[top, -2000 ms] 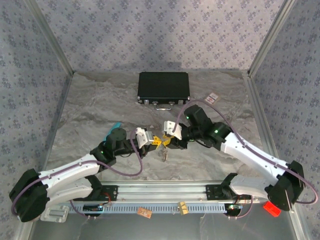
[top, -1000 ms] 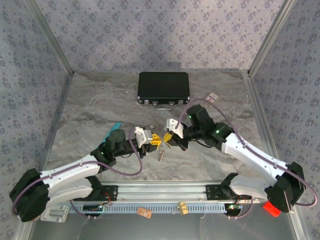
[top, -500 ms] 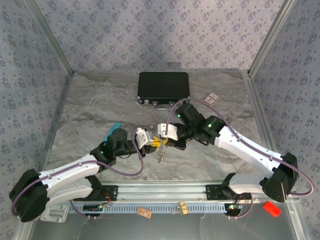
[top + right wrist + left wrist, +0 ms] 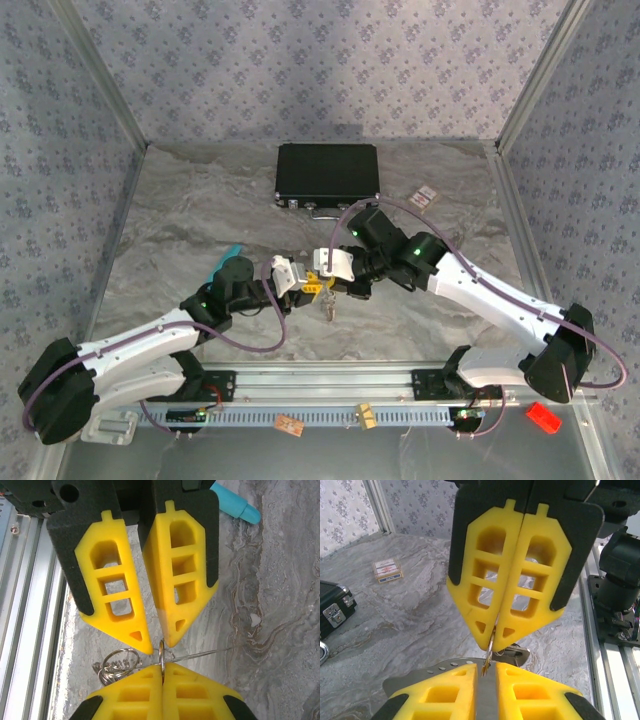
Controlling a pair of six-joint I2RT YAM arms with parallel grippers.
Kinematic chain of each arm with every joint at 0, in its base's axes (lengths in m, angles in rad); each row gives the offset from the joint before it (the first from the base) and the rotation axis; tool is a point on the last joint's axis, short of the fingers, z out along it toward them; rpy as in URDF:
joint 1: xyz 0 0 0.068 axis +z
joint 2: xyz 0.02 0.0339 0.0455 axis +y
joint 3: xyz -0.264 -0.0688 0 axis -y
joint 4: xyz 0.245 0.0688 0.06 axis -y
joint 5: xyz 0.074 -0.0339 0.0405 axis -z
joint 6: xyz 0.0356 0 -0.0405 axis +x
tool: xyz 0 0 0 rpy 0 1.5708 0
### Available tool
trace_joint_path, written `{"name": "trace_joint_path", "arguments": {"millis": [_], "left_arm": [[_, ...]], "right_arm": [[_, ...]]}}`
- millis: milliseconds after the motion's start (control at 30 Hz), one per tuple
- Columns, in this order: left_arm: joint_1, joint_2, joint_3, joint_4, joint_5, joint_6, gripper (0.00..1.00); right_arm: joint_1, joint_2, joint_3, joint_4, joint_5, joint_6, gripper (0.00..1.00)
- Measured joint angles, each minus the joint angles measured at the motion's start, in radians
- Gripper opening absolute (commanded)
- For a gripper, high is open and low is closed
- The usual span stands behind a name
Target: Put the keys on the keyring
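Above the grey table point(image 4: 180, 200), at 6 o'clock of the case point(image 4: 327, 172), the right fingers point(image 4: 130, 695) are clenched on the thin keyring point(image 4: 161, 655), likely stiff and slippery, light keys point(image 4: 116, 666) dangling at its 7 o'clock; left fingers point(image 4: 160, 595) stand slightly parted at its rim, grip unclear; pinch it edge-on.

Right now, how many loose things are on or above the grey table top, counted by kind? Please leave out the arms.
black case: 1
small card box: 1
turquoise stick: 1
keyring, a hanging bunch held above the table: 1
Total: 4
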Motion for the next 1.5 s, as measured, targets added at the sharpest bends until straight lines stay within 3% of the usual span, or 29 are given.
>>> {"name": "trace_joint_path", "arguments": {"millis": [200,333,467,700,1100,1267,1400,1500], "left_arm": [[0.000,0.000,0.000,0.005,0.004,0.000,0.11],[0.000,0.000,0.000,0.005,0.013,0.004,0.00],[0.000,0.000,-0.001,0.007,0.018,0.003,0.00],[0.000,-0.006,-0.066,0.117,0.014,-0.037,0.00],[0.000,-0.007,-0.106,0.227,0.015,-0.086,0.00],[0.001,-0.007,-0.108,0.242,0.013,-0.092,0.00],[0.002,-0.009,-0.109,0.234,0.001,-0.089,0.17],[0.002,-0.021,-0.102,0.188,-0.020,-0.078,0.17]], "right_arm": [[0.000,0.000,0.000,0.004,-0.027,0.000,0.00],[0.000,-0.001,-0.003,0.010,-0.034,0.002,0.01],[-0.014,-0.025,-0.045,0.059,-0.065,0.024,0.24],[-0.079,-0.150,-0.227,0.276,-0.167,0.187,0.31],[-0.082,-0.154,-0.287,0.401,-0.203,0.285,0.23],[-0.082,-0.143,-0.287,0.418,-0.223,0.296,0.01],[-0.085,-0.135,-0.282,0.410,-0.233,0.292,0.00],[-0.080,-0.121,-0.252,0.351,-0.222,0.261,0.00]]}}
